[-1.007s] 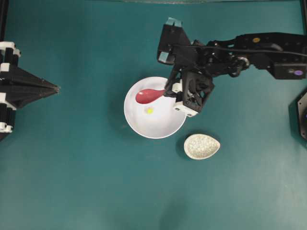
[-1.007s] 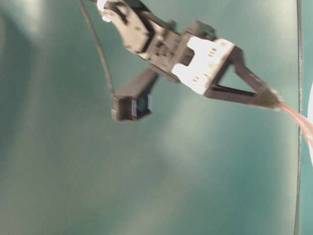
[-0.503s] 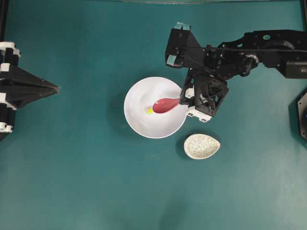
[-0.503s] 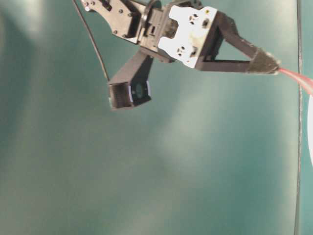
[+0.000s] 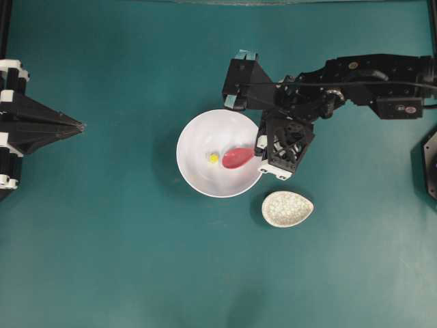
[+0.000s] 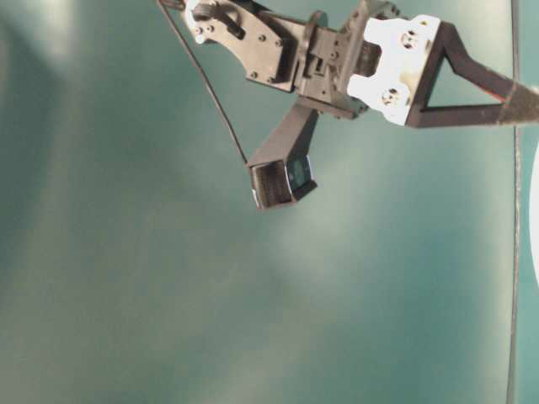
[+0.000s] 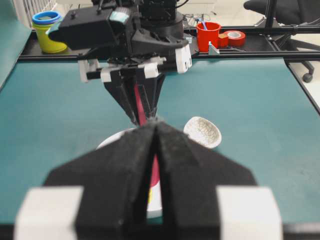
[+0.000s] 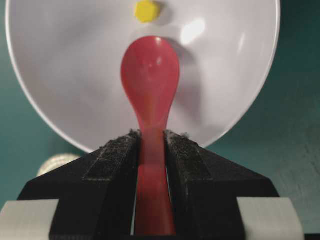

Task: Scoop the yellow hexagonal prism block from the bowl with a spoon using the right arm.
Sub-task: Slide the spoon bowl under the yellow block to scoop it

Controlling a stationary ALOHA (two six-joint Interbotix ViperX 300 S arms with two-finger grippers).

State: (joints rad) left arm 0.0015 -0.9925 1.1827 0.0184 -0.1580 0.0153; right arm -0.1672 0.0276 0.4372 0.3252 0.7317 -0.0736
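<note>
The white bowl sits mid-table with the tiny yellow hexagonal prism block on its floor. The pink-red spoon has its scoop down inside the bowl, just right of the block and apart from it. My right gripper is shut on the spoon's handle at the bowl's right rim. In the right wrist view the spoon points at the block, a small gap ahead of the scoop's tip, with my right gripper clamping the handle. My left gripper rests shut and empty at the far left.
A small speckled beige dish lies just right of the bowl's near side, clear of the right gripper. Cups and tape stand on a shelf beyond the table's far edge. The table is teal cloth.
The right gripper carried the spoon from the bowl's back-left part across to its right side. The scoop now lies low beside the block. The block has not moved.
</note>
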